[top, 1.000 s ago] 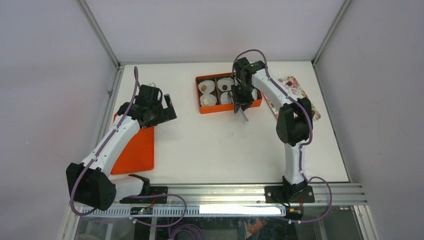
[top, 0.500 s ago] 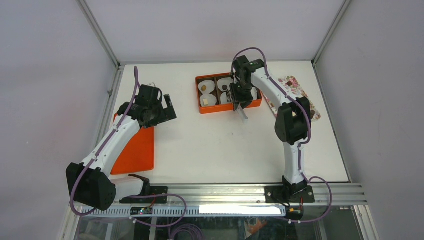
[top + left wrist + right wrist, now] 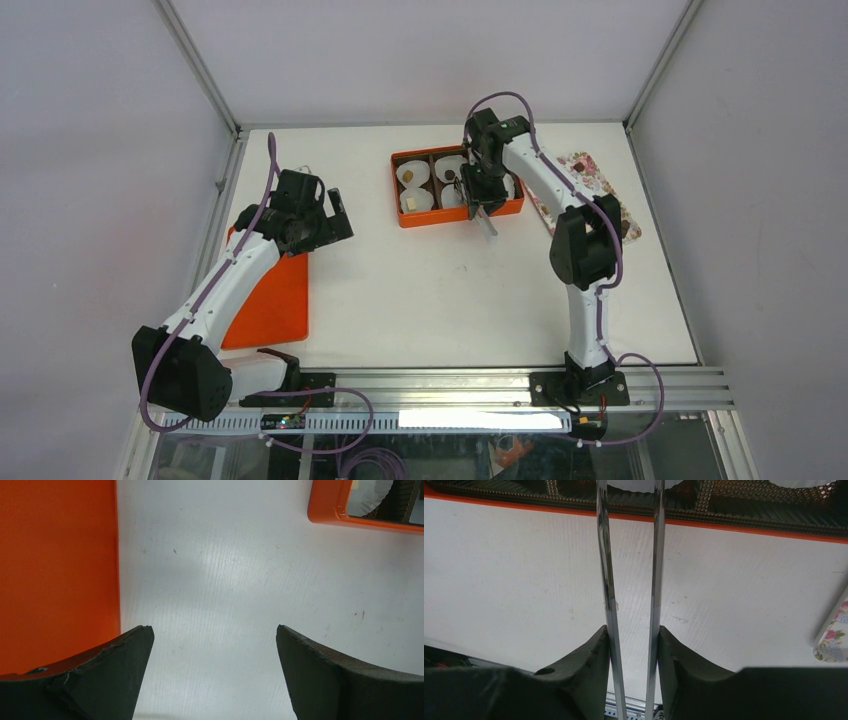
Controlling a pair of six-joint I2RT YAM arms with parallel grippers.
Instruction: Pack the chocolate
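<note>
My right gripper [image 3: 478, 197] [image 3: 633, 630] is shut on a pair of metal tweezers [image 3: 605, 555], held over the near right part of the orange box [image 3: 411, 219] [image 3: 744, 528]. The tweezer tips run out of the top of the right wrist view, so I cannot tell whether they hold anything. Small chocolate pieces [image 3: 409, 177] lie in white paper cups in the box. More pieces [image 3: 578, 168] lie on the floral tray [image 3: 600, 185]. My left gripper [image 3: 335, 215] [image 3: 214, 645] is open and empty above bare table beside the orange lid [image 3: 270, 300].
The orange lid [image 3: 55, 570] lies flat at the left, under my left arm. A corner of the box [image 3: 345, 517] shows at the top right of the left wrist view. The floral tray's edge [image 3: 831, 640] sits right of the tweezers.
My right gripper with the tweezers has shifted slightly farther over the box. The left arm has not moved.
</note>
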